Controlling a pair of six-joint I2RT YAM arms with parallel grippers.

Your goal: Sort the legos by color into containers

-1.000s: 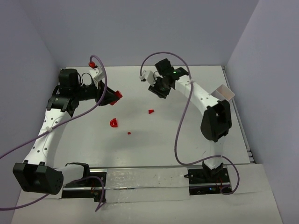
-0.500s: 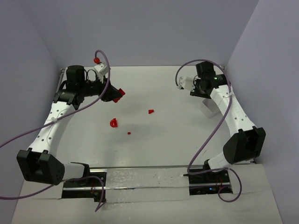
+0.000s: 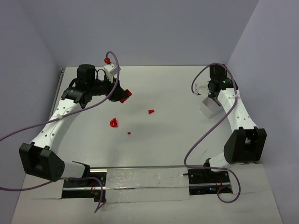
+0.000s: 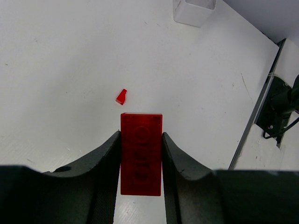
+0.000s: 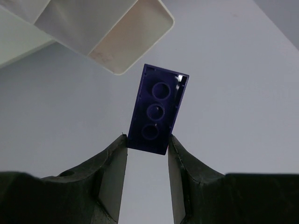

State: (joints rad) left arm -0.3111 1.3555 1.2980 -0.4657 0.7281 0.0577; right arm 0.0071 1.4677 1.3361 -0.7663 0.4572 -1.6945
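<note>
My left gripper is shut on a red lego brick, held lengthwise between the fingers above the table; in the top view this gripper is at the back left. A tiny red piece lies just ahead of it. My right gripper is shut on a purple lego brick, pinched by its lower end at the fingertips, tilted, just below the open rim of a white tub. In the top view that gripper is at the back right, over a white tub.
Loose red pieces lie mid-table: one, a curved one and a tiny one. A white tub shows at the top of the left wrist view. The table's right edge and a black mount are to that gripper's right.
</note>
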